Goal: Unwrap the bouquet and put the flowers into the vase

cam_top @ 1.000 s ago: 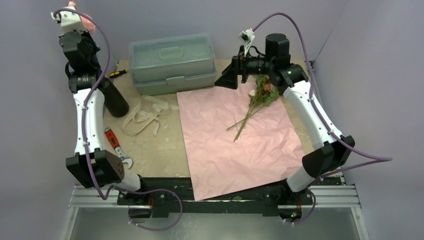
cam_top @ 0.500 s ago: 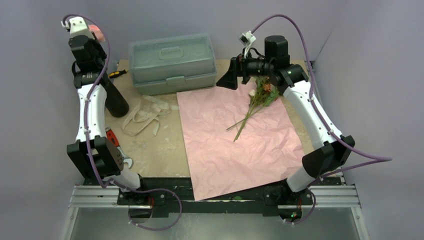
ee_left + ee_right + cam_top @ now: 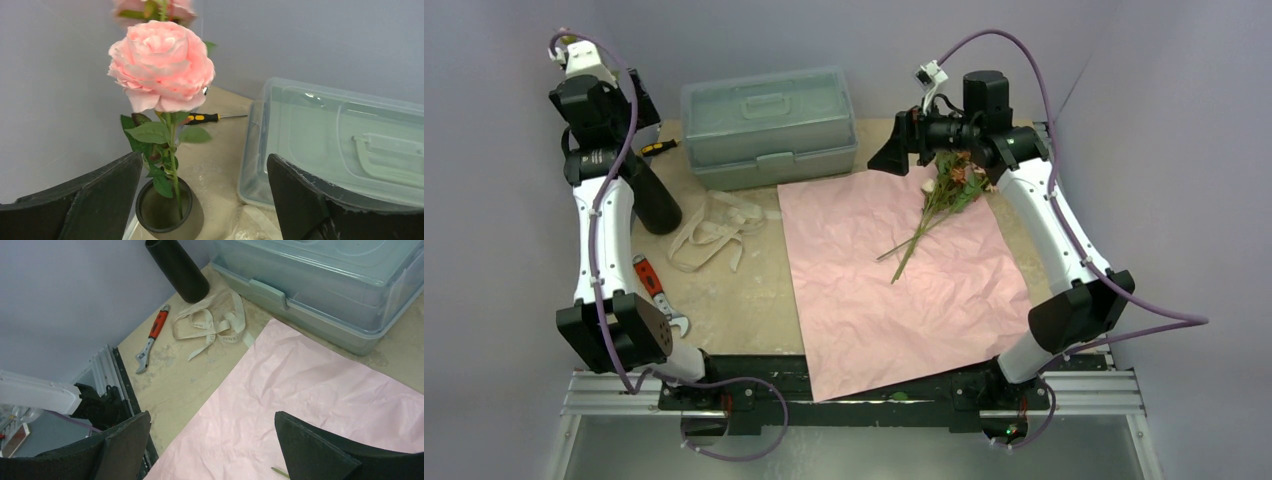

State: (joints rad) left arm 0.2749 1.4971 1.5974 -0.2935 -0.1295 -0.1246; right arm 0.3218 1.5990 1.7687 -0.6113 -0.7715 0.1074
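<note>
A pink rose stands upright with its green stem down in the black vase. My left gripper hangs open above the vase mouth, jaws wide on either side and touching nothing. From above, the left gripper is high over the vase. The bouquet is unwrapped: its pink paper lies flat, with the other flowers on its far right part. My right gripper is open and empty over the paper's back edge.
A pale green toolbox stands at the back, close to the right of the vase. The beige ribbon lies loose beside the paper. A red-handled wrench lies near the left arm, and a screwdriver behind the vase.
My left gripper has gone from shut to open, letting go of the pink rose, which now stands in the vase. The right gripper drifted slightly right, still open.
</note>
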